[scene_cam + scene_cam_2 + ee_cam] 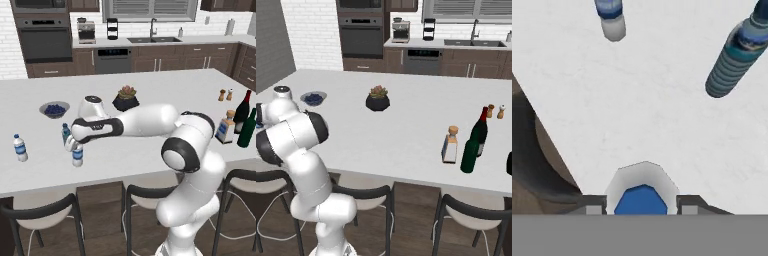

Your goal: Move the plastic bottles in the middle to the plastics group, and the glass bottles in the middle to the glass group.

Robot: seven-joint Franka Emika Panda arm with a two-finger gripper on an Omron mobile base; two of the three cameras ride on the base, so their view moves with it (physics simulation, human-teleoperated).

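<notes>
Here the white island counter (150,85) carries everything, and the arm stretches low across it toward its left end. On the far right the glass stands together: the nearly black wine bottle with the red neck (243,111), the dark green wine bottle (247,129) just in front of it, and the squat square bottle (226,127) beside them. At the left end, a clear plastic bottle (20,148) stands apart and a slimmer blue-tinted bottle (65,133) sits just behind the hand. The gripper (642,202) is pinched on the small water bottle (77,155), which stands upright directly beneath it, base seemingly on the counter. The bottle's long axis runs along the gripper's approach, so a release looks like a simple spread and a lift straight up.
</notes>
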